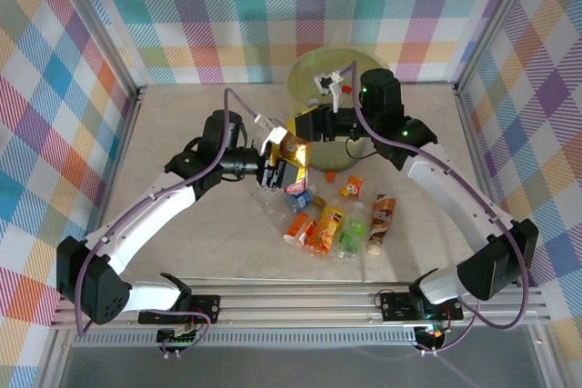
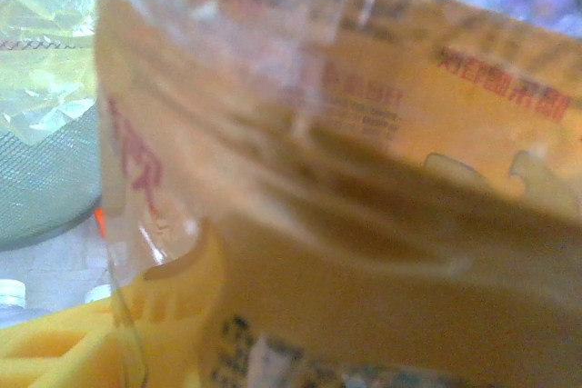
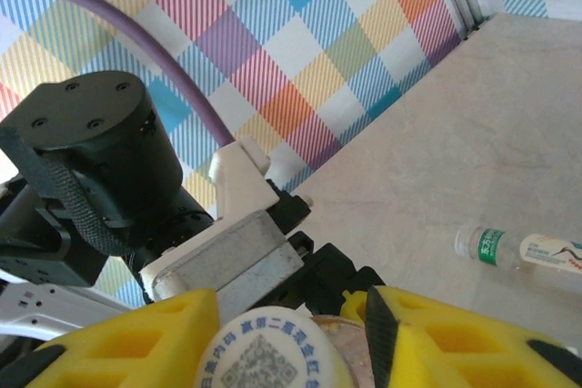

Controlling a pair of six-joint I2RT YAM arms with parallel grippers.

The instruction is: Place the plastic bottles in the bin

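At the desk's [image 1: 182,134] far edge stands the bin [image 1: 305,65]; loose bottles [image 1: 323,224] lie nearer, mid-desk. Between them an orange-labelled bottle [image 1: 291,163] hangs in the air, left jaws clamped on its body, right jaws pinching its round end. Two opposed grips on thin plastic could twist, crush or squirt it free short of the bin.

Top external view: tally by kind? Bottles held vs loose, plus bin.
Clear plastic bottle with orange-yellow label, in the left tool: 1
Loose clear plastic bottles, coloured labels, in a pile: at least 6, some overlap
Round pale green bin with bag liner: 1
Total: at least 8
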